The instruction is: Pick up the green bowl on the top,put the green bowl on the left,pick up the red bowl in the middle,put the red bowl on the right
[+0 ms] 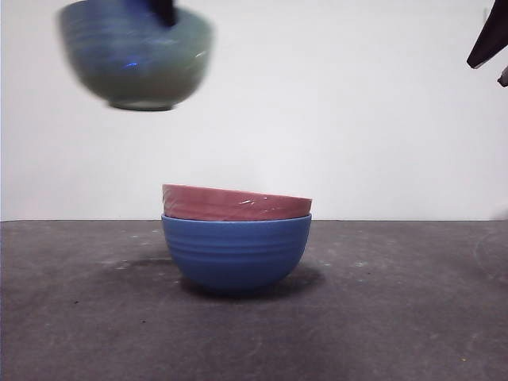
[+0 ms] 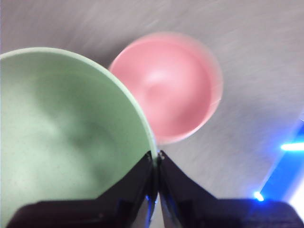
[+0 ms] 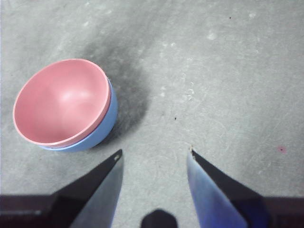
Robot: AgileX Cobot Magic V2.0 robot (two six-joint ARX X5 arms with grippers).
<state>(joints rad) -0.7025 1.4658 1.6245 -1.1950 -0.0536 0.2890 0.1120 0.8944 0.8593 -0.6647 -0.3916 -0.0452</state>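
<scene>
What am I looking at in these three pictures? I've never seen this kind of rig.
It is a robot with two arms at a table; each ends in a two-jawed tool. One picture looks level across the table; the other two come from cameras on the wrists. The left tool is shut on the rim of the green bowl, held in the air toward the left of the front view. On the grey table the red bowl sits nested in a blue bowl. The right tool is open and empty, waiting above the table beside that stack.
</scene>
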